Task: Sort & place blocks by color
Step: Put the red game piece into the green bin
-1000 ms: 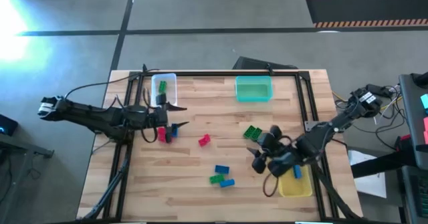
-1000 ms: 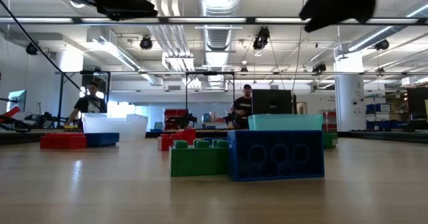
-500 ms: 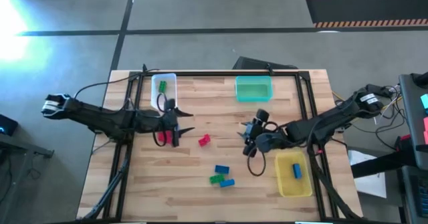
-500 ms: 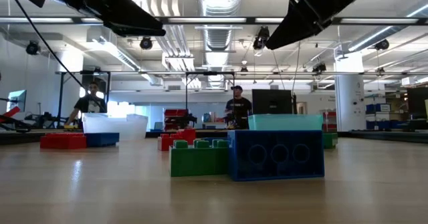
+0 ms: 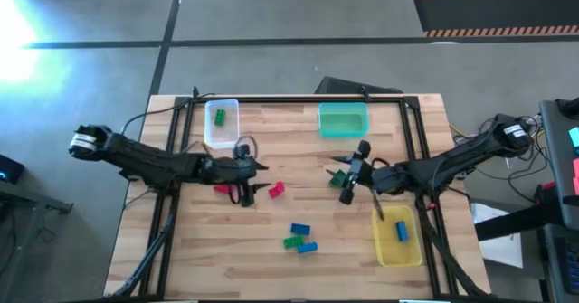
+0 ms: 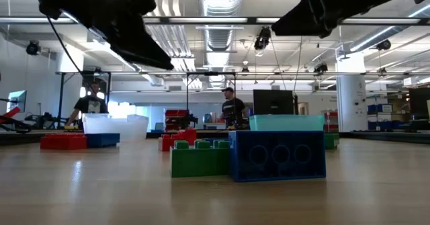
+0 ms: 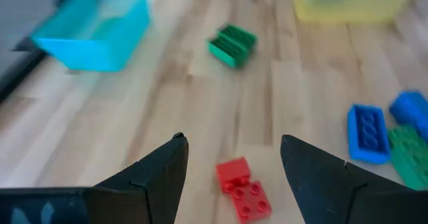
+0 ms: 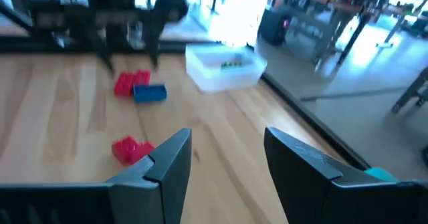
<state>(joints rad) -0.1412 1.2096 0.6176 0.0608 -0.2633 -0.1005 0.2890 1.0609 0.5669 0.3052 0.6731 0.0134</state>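
Several small plastic toy-brick blocks lie scattered on the wooden table, and I judge them light, rigid and smooth-sided, best pinched across two flat opposite walls rather than over the studded top, where fingers could slip. Nearest the left gripper is a red block, studded, sitting just ahead of and between its fingers; those jaws stand apart and empty. A blue block and a green block lie farther off in that wrist view. In the high view a blue and green cluster sits near the table's front, and one blue block already rests in the yellow bin. A green block lies in the clear bin; the teal bin stands at the far edge. The right gripper hovers mid-table, jaws apart, holding nothing.
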